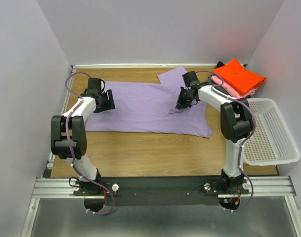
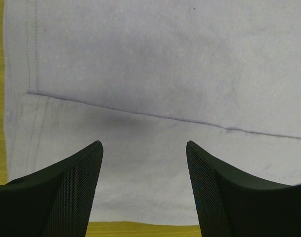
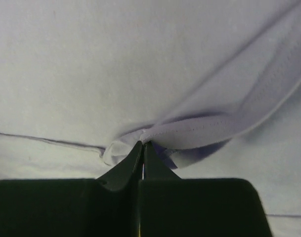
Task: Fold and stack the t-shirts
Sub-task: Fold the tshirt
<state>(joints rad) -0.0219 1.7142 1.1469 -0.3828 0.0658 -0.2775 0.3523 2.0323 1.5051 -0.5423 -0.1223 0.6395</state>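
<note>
- Lavender t-shirt [image 1: 140, 106] lies spread on the table [image 1: 155, 153].
- Right gripper [image 3: 143, 148] pinches a hemmed edge, jaws closed, probably to fold it over.
- Left gripper [image 2: 144, 145] hangs wide open over the cloth, empty.

Enclosed cell, plain pale walls [image 1: 165, 29] on three sides.
Wood-grain tabletop [image 1: 155, 153]; aluminium rail [image 1: 41, 186] along its near edge, grey metal surface [image 1: 155, 219] below that. White mesh basket [image 1: 276, 133] at the table's right edge. Soft, even light.
</note>
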